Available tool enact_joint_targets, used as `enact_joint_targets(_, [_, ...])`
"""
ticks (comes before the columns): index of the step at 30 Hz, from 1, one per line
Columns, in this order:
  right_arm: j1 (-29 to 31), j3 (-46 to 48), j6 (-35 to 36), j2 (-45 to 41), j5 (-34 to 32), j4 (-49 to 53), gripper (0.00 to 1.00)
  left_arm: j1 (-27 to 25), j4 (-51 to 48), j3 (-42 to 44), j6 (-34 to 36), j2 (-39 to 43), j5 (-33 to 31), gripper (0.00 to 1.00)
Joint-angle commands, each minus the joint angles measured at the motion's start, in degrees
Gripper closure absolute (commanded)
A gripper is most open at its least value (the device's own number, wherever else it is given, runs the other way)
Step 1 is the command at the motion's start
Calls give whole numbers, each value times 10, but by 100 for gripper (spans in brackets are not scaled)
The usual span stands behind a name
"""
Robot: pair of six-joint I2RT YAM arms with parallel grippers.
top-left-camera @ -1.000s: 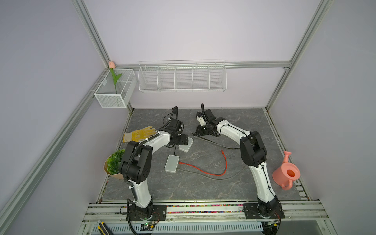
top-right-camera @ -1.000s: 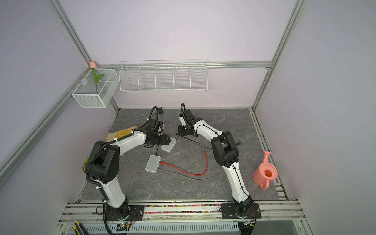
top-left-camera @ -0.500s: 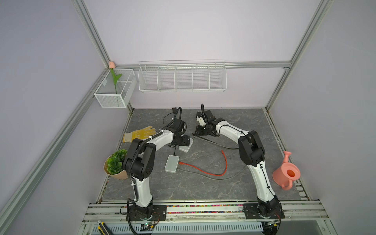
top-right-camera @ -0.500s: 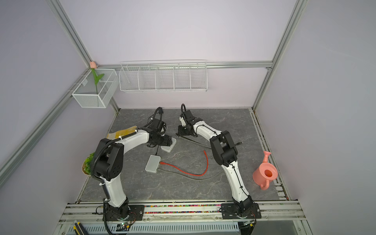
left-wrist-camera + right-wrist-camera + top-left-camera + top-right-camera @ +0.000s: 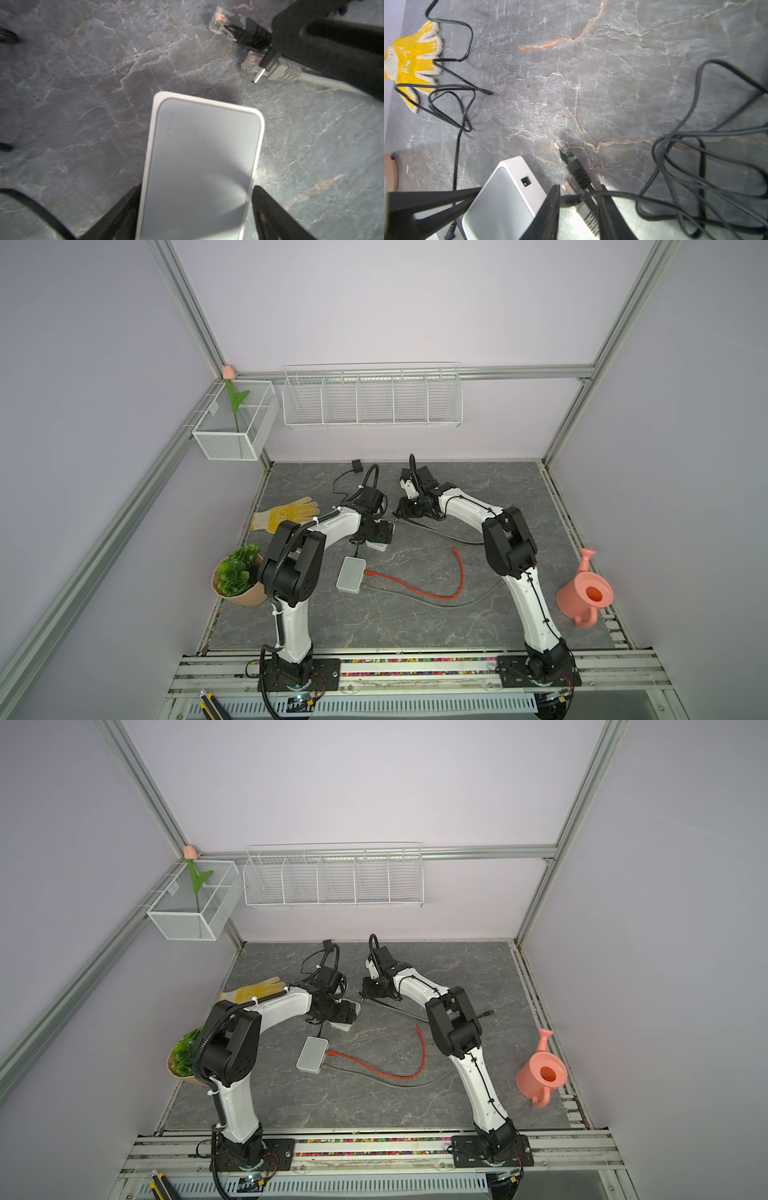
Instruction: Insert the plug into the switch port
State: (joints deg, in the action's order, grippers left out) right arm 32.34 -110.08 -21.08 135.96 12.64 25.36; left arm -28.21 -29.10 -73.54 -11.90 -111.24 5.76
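you are bracing the switch (image 5: 203,145) with the left gripper (image 5: 195,199), jaws spread wide against its two sides, likely so it won't slide, while the right gripper (image 5: 579,193) is pinching the plug (image 5: 571,164) narrowly, its tip hovering near the port (image 5: 526,181), not yet in.

Two white-and-black arms rise from bases at the front edge of the surface (image 5: 415,626) and bend at the elbow toward the middle. The left arm (image 5: 336,524) reaches inward with its wrist low and the left tool (image 5: 378,531) pointing down. Its fingers (image 5: 124,207) stand wide apart, pressed against the two long sides of the switch (image 5: 201,155). The right arm (image 5: 461,506) stretches to the back centre, wrist tipped down. The right tool (image 5: 580,187) has its fingers (image 5: 548,207) drawn near each other, clamped on the plug (image 5: 245,34). The two tools sit close together, apart.
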Motion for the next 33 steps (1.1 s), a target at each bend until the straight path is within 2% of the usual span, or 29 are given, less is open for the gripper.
enact_joint_targets(1, [-1,-19,-8,17,18,-10,69,-2,-15,-11,5,-11,-8,19])
enact_joint_targets(7, [3,-24,-12,26,24,-14,74,-2,-16,-8,7,-12,-11,21])
enact_joint_targets(23, [3,-33,-22,33,4,-21,70,-2,-13,-2,10,-7,-11,23])
enact_joint_targets(33, [4,-38,-24,45,15,-33,90,-2,-12,1,11,-5,-9,24])
